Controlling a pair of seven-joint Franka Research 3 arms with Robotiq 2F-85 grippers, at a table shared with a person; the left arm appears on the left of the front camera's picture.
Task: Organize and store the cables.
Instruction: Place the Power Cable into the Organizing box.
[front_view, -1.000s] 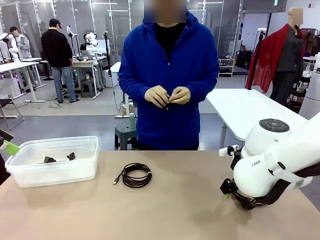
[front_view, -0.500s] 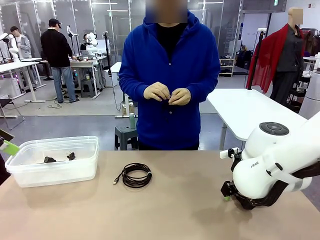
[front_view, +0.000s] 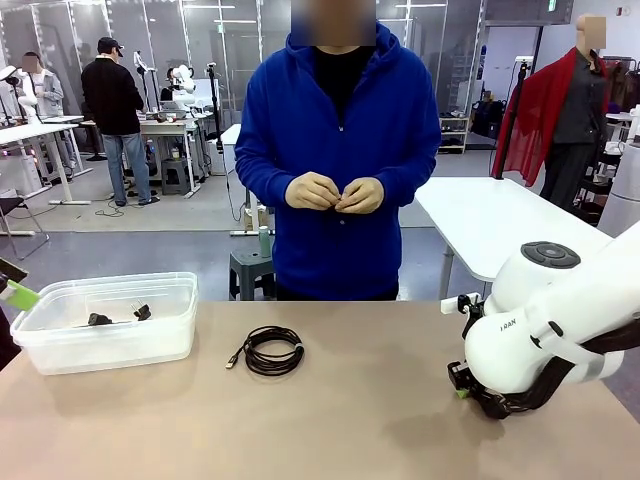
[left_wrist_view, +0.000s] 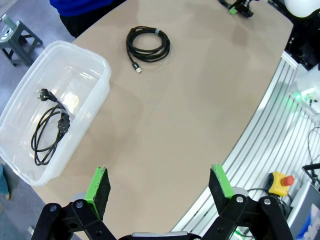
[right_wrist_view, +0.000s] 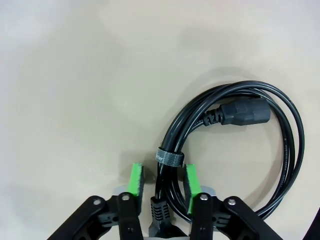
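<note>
Beige table (front_view: 380, 420): right gripper (right_wrist_view: 162, 176) is closing on a strapped power cable (right_wrist_view: 286, 135); left gripper (left_wrist_view: 160, 186) hangs with fingers apart; thin coiled cable (front_view: 272, 351) lies mid-table, another cable (left_wrist_view: 47, 131) inside a clear bin (front_view: 100, 345).

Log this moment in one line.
left gripper: open, above table | right gripper: closing on power cable | coiled cable: mid-table | bin: black cord inside
</note>
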